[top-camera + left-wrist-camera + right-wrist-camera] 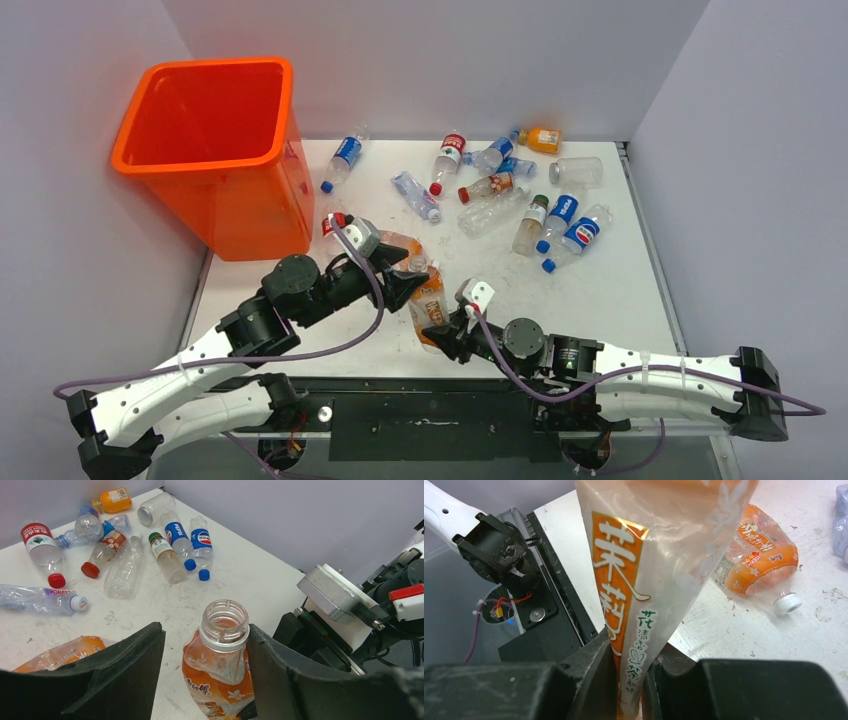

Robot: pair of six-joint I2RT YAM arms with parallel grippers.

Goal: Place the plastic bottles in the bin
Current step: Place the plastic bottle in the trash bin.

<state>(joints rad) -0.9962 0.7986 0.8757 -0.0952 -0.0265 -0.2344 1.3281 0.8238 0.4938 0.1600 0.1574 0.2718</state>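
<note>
The orange bin (pixel 200 166) stands at ten o'clock on the counter (pixel 600 300). The step in hand looks like a handover. The left gripper (pixel 412 283) has its jaws open on either side of an uncapped orange-label bottle (pixel 220 645), with one jaw against its shoulder and a gap showing at the other. That bottle stands near six o'clock, just below centre. The right gripper (pixel 629 680) has its jaws clamped on the bottle's crushed bottom end. Next, I judge, the left jaws must pinch below the neck before the right jaws let go. The bottle then has to be lifted toward ten o'clock and over the rim. The other bottles (pixel 563 215) lie scattered from nine to three o'clock, a couple of them right beside the bin.

The left wrist view alone shows the open mouth and the gap at the jaw. The right wrist view shows the pinch on the base, with a second orange bottle (pixel 764 560) lying capped nearby. Only the top view shows the bin.
</note>
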